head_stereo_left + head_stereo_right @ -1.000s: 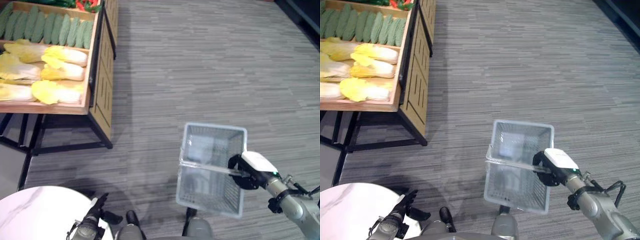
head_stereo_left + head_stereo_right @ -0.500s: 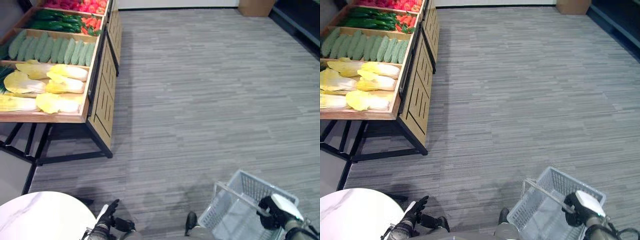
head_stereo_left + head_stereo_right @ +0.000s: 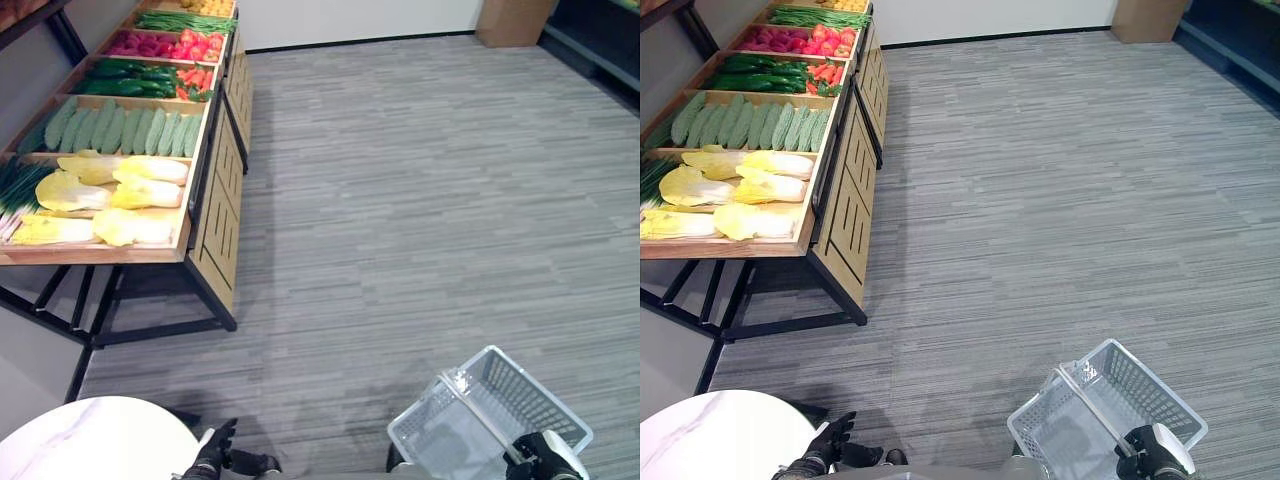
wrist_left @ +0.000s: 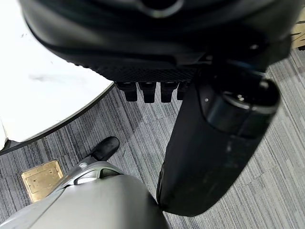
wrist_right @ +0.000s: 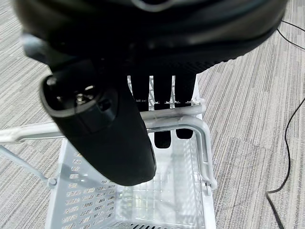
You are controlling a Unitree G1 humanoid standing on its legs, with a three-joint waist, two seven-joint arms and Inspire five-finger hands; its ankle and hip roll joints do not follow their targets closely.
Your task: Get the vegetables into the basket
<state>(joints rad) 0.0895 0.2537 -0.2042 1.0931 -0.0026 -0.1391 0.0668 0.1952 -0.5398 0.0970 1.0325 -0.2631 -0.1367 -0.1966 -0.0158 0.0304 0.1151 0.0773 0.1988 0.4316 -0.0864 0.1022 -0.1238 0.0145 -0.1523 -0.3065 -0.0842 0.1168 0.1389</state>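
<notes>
A pale grey plastic basket (image 3: 520, 395) hangs at my lower right, just above the grey floor, and it holds nothing. My right hand (image 3: 541, 461) is shut on its handle (image 5: 188, 110); in the right wrist view the fingers (image 5: 162, 90) curl over the bar. The vegetables lie on a wooden stand (image 3: 205, 185) at the far left: pale yellow cabbages (image 3: 135, 195), light green gourds (image 3: 120, 130), dark green ones (image 3: 130, 80) and red peppers (image 3: 195, 48). My left hand (image 3: 214, 455) hangs low by a white round table (image 3: 90, 440), open and holding nothing.
The stand rests on black metal legs (image 3: 110, 315), with spring onions (image 3: 15, 185) at its left end. Wide grey striped floor (image 3: 420, 200) stretches between the stand and the basket. A cardboard box (image 3: 508, 18) sits at the far back right.
The whole picture has shifted, so the camera has moved and more of the stand shows. My right hand has carried the basket from in front of me to my lower right.
</notes>
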